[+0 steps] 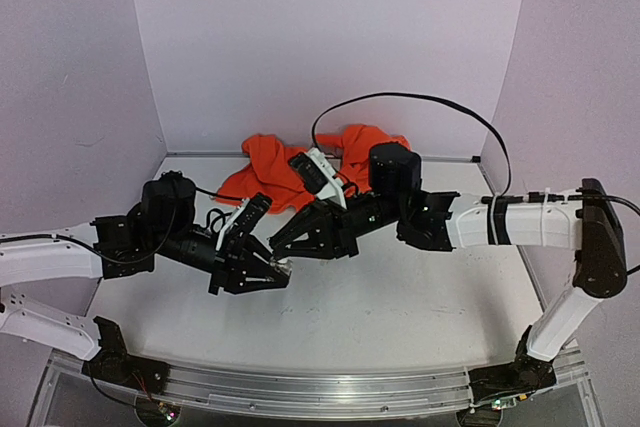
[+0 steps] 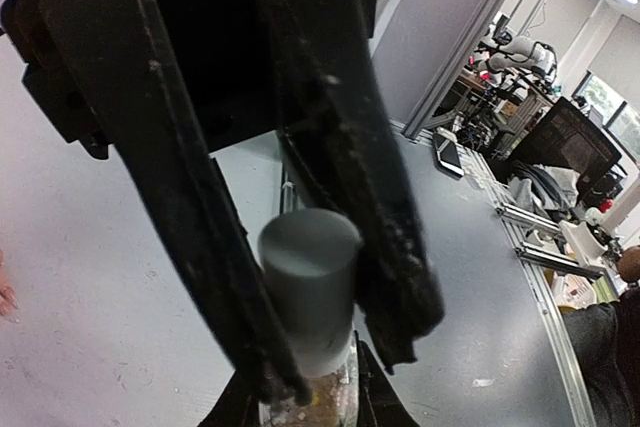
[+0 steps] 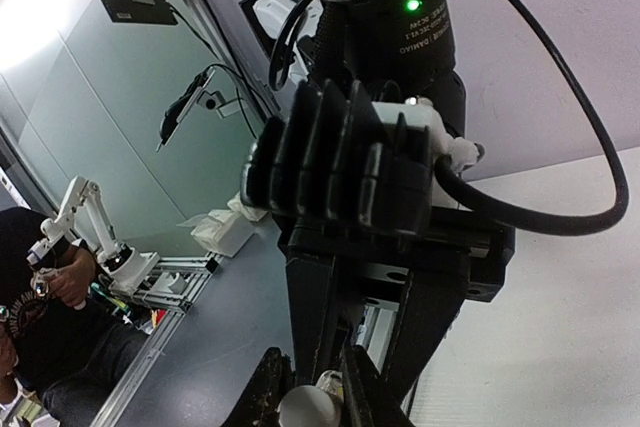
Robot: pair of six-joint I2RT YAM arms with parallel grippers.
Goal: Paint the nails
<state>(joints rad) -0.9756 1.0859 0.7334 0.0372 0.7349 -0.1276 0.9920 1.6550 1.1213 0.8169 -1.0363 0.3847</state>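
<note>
A small glass bottle (image 1: pixel 283 263) with glittery contents (image 2: pixel 322 399) is held above the table where the two arms meet. My left gripper (image 1: pixel 272 272) (image 2: pixel 310 405) is shut on its glass body. The bottle's pale grey cap (image 2: pixel 310 287) (image 3: pixel 310 409) sits between the fingers of my right gripper (image 1: pixel 285 245) (image 3: pixel 312 402), which is shut on the cap. The orange sleeve (image 1: pixel 300 169) lies crumpled at the back of the table. The nails are hidden behind the arms.
Purple walls close off the table at the back and both sides. A black cable (image 1: pixel 420 99) loops up over the right arm. A metal rail (image 1: pixel 320 387) runs along the near edge.
</note>
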